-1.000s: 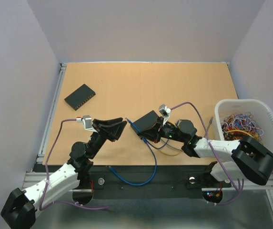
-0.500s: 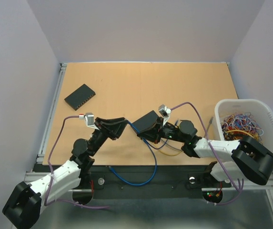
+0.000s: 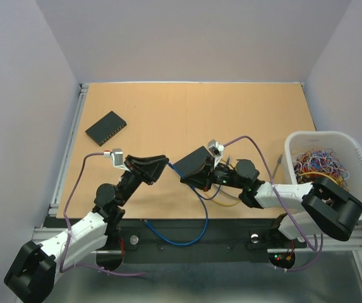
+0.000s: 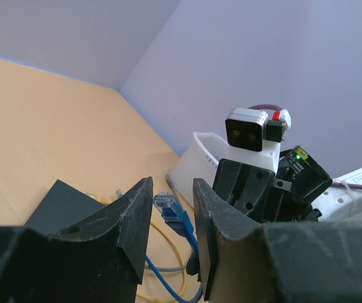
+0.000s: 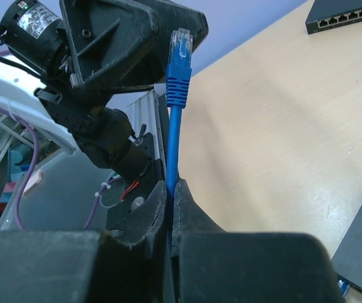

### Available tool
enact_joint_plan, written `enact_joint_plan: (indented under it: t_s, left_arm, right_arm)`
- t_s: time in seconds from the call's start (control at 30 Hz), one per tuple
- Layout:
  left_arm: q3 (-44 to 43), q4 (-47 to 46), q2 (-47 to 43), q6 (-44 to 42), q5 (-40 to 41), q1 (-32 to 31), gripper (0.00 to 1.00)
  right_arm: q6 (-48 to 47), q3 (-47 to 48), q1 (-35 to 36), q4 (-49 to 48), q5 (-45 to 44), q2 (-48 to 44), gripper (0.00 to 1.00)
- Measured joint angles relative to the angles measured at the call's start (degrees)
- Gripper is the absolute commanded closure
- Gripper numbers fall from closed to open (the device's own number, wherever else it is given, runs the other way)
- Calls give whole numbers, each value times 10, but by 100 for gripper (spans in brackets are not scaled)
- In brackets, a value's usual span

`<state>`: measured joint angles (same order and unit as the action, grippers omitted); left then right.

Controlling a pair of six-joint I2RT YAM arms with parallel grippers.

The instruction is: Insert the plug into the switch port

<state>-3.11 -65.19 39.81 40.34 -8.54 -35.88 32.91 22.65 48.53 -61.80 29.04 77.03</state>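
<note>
plug [image 5: 181,43]: clear glossy plastic, above the right gripper fingers [image 5: 144,221].
cable [image 5: 175,139]: blue jacket and boot, smooth, dull rubbery sheen.
right gripper fingers: black plastic, matt, finely grained.
left gripper fingers [image 4: 127,221]: same black matt plastic, edges catching light.
switch [image 3: 190,164]: dark casing near the right gripper fingers, matt, smooth.
table [image 3: 231,107]: light wood-look top, smooth, low sheen.
basket [image 3: 357,146]: white plastic, slightly glossy.
</note>
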Motion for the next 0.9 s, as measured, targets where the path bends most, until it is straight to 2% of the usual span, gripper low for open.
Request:
enact_joint_plan:
  t_s: [0.17, 0.37, 0.77, 0.9]
  left_arm:
    - [0, 4, -15, 0, -1, 4, 66]
    - [0, 7, -15, -1, -3, 4, 67]
    - [0, 7, -3, -3, -16, 7, 52]
    - [0, 12, 3, -4, -14, 7, 51]
  right_arm:
    - [2, 0, 0, -8, 1, 7, 99]
    - [4, 0, 3, -17, 2, 14, 100]
    - [14, 0, 3, -24, 7, 26, 100]
    - [15, 0, 3, -28, 8, 24, 99]
